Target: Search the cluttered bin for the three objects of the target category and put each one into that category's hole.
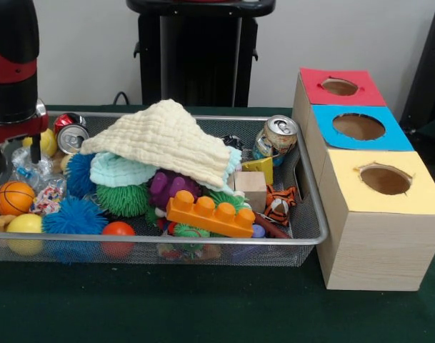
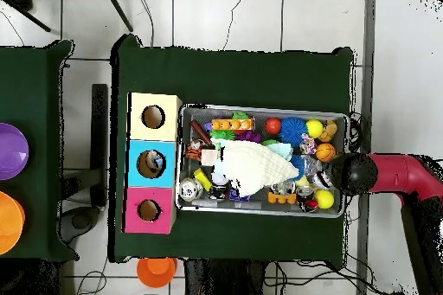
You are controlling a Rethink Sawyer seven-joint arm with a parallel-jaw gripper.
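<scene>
"Where did you have the gripper point(image 1: 33, 153) at that point?"

"Over the end of the cluttered bin point(image 1: 203, 118) nearest the worktop edge opposite the boxes. There is only the one arm, so reach was no question. I could tell from the front view that the gripper was open; its two fingers were spread apart."

"And a bottle?"

"I made out one crumpled clear bottle point(image 1: 24, 170) with blue bits, at that same end of the bin. It lay just under the gripper and a little toward the worktop's front edge, between a yellow ball point(image 1: 46, 142) and a small basketball point(image 1: 13, 197). From above it showed as a clear patch point(image 2: 310, 164) just beside the arm's tip."

"Which way did it lie?"

"It looked to be on its side, but it was so wrinkled that I couldn't fix its long axis or where its cap pointed. I judged the next move to be a short drop, nearly straight down."

"The hole?"

"The red hole point(image 1: 339, 86) sat at the far back corner, the whole bin's length away. The other two bottles I couldn't find; the cream cloth point(image 1: 163, 136) covered the middle."
</scene>
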